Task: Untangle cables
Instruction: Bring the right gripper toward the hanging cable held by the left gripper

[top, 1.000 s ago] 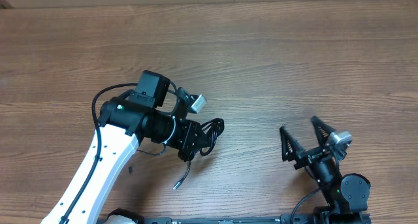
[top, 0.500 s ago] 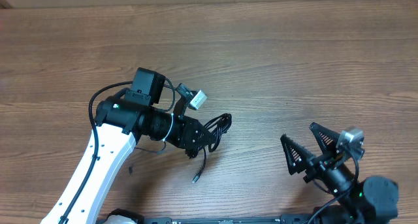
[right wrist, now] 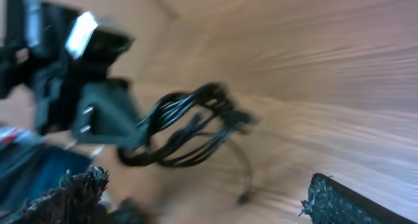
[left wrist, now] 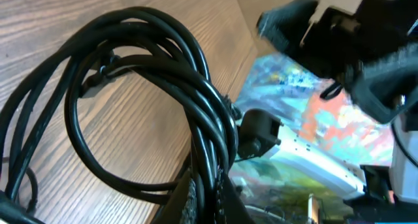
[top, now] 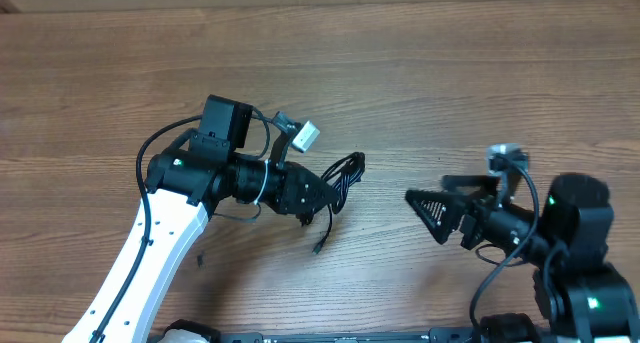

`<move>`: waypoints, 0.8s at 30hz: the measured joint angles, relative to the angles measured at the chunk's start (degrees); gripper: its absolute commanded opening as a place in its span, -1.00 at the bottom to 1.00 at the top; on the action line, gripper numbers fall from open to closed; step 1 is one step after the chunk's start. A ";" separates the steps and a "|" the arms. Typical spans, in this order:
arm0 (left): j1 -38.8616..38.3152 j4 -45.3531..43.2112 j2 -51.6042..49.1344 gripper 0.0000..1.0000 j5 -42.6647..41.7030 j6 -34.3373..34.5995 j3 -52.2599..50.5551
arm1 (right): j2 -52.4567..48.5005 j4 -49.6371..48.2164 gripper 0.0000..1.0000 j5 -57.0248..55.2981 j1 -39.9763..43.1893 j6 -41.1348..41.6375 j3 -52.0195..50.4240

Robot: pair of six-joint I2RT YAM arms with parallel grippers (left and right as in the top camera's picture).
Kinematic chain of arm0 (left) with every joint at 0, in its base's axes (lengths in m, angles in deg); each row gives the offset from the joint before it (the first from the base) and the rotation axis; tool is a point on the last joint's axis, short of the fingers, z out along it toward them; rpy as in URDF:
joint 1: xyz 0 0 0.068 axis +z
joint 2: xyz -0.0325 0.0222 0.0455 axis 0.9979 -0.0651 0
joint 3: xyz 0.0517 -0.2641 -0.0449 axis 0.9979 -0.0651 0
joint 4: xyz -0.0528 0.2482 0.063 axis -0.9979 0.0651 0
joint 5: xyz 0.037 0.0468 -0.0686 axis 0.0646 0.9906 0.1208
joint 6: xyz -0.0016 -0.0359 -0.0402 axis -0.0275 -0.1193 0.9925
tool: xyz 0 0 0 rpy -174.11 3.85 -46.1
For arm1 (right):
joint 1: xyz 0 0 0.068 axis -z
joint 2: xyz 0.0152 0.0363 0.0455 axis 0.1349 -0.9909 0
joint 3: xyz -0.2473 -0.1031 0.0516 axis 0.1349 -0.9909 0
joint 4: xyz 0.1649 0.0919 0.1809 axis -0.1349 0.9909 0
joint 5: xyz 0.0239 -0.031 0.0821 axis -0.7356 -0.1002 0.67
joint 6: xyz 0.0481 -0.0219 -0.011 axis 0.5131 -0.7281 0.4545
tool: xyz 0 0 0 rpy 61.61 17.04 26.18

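The cables (top: 346, 173) are a bundle of thin black loops held well above the wooden table, with one loose plug end (top: 318, 250) hanging down. My left gripper (top: 315, 197) is shut on the bundle's lower part. In the left wrist view the loops (left wrist: 163, 74) rise from between my fingertips (left wrist: 196, 208). My right gripper (top: 428, 201) stands open to the right of the bundle, turned on its side and pointing left at it, with nothing between its fingers. The blurred right wrist view shows the cables (right wrist: 189, 123) ahead of my open right gripper (right wrist: 209, 204), apart from it.
The white left arm (top: 160, 243) reaches in from the lower left. The right arm's black body (top: 570, 233) fills the lower right corner. A brown wooden table (top: 450, 73) lies under everything.
My left gripper has carried the bundle to the right and slightly up, and the loose end swung along. The right arm has risen and turned its open gripper left, toward the cables.
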 measured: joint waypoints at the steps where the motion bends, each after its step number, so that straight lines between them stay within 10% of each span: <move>1: 0.00 -1.07 0.00 -0.91 -0.04 1.44 0.00 | -0.92 -0.26 1.00 1.75 0.00 0.00 0.00; 11: 0.00 -9.18 0.00 -0.92 7.93 24.28 -0.07 | -7.50 -1.57 0.40 13.44 -0.24 -0.50 0.00; 24: -1.51 -9.20 0.00 -0.92 13.35 45.55 -0.07 | -11.78 -3.80 0.54 9.62 -9.11 -3.89 0.00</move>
